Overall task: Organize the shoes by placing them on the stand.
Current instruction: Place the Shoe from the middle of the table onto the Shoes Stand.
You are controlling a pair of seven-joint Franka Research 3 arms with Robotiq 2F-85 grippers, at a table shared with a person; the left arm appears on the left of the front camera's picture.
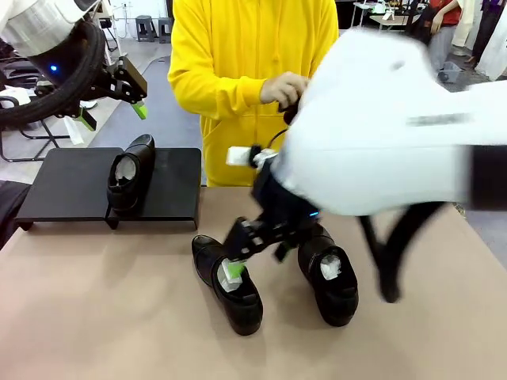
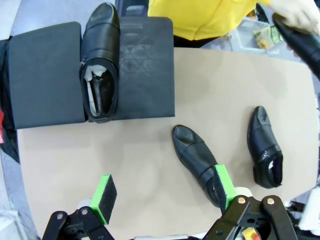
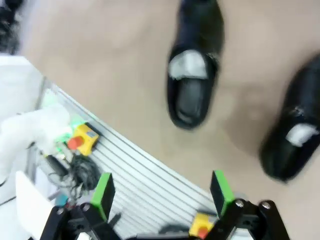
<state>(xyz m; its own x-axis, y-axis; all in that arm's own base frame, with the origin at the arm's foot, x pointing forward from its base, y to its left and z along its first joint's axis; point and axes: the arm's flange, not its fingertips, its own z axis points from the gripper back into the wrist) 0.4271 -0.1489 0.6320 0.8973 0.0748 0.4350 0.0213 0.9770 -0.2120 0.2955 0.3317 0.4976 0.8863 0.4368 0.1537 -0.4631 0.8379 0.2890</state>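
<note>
One shoe [image 1: 131, 170] on stand [image 1: 63, 186], toe toward person [image 1: 253, 79]; left gripper [image 2: 162, 176], right gripper [image 3: 161, 180] splayed, empty.

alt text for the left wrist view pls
One black shoe sits on the black stand at upper left, while a second shoe and a third shoe lie on the beige table. The left tool hangs open and empty at the bottom edge, and a person in yellow stands at the far side.

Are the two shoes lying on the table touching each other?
Apart. The left wrist view shows bare tabletop between the slanted shoe and the other shoe.
</note>
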